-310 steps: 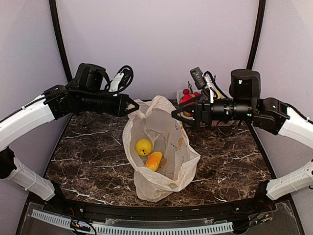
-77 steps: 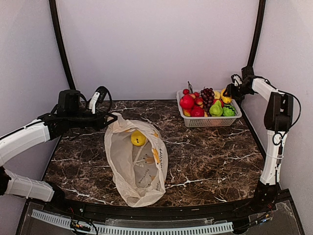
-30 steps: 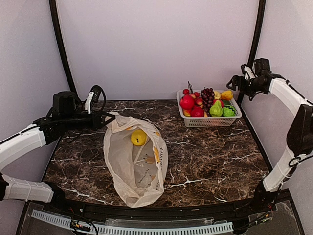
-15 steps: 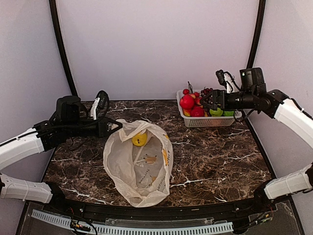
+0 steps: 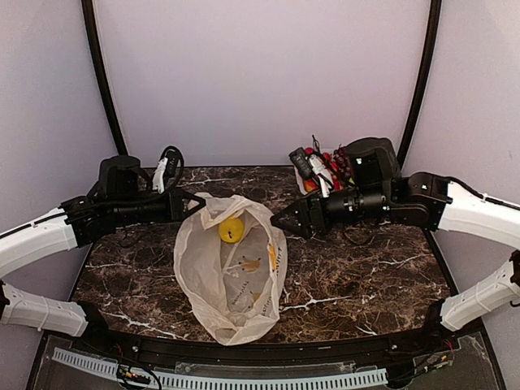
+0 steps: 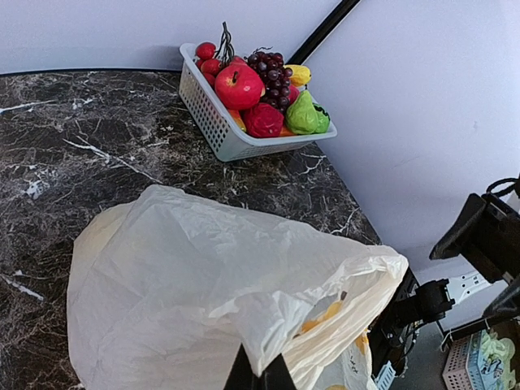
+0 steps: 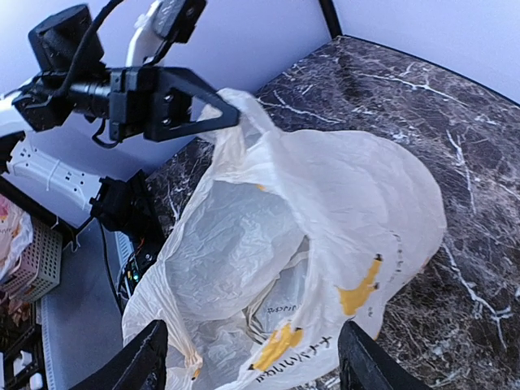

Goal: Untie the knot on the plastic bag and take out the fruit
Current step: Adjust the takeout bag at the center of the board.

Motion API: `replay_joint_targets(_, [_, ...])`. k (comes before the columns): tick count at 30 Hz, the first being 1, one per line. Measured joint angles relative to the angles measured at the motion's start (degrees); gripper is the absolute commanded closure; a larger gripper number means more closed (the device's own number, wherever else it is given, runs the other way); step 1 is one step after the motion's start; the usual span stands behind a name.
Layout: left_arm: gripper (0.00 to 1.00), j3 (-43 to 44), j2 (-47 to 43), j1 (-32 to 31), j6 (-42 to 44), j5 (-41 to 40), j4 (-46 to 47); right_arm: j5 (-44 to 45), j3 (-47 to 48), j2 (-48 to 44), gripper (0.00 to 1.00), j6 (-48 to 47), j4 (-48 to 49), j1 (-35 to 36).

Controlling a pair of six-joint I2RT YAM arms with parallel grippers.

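Left end effector (image 5: 200, 204) pinched tight on the plastic bag (image 5: 213, 276) rim, right end effector (image 5: 278, 221) spread wide just beside it, gripping nothing, yellow fruit (image 5: 231, 229) inside.

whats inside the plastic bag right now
One yellow fruit shows inside the plastic bag, near its open mouth. The crumpled plastic folds cover the rest, so anything lower down cannot be seen.

A fixed overhead camera looked down the dark marble table (image 5: 366, 268); two wrist cameras faced each other closely across the crinkly translucent cream plastic bag (image 5: 231, 280), shared by all three views.
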Motion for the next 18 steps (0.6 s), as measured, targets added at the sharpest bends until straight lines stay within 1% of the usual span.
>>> replay_joint_targets(4, [0.99,0.04,1.42,-0.11,-0.52,-0.07,0.04,2.75,0.26,3.93,0.34,-1.44,1.86,6.14])
replay_joint_targets(8, [0.99,0.63,2.51,-0.17,-0.9,-0.04,0.04,4.79,2.23,9.6,0.35,-3.26,2.32,10.75])
replay_joint_targets(13, [0.99,1.07,2.56,-0.17,-0.92,-0.09,0.02,5.95,5.86,16.87,0.38,-4.98,2.8,14.64])
replay_joint_targets(18, [0.99,2.1,2.56,-0.2,-0.87,-0.57,-0.04,6.67,7.82,23.17,0.4,-5.11,3.06,16.44])
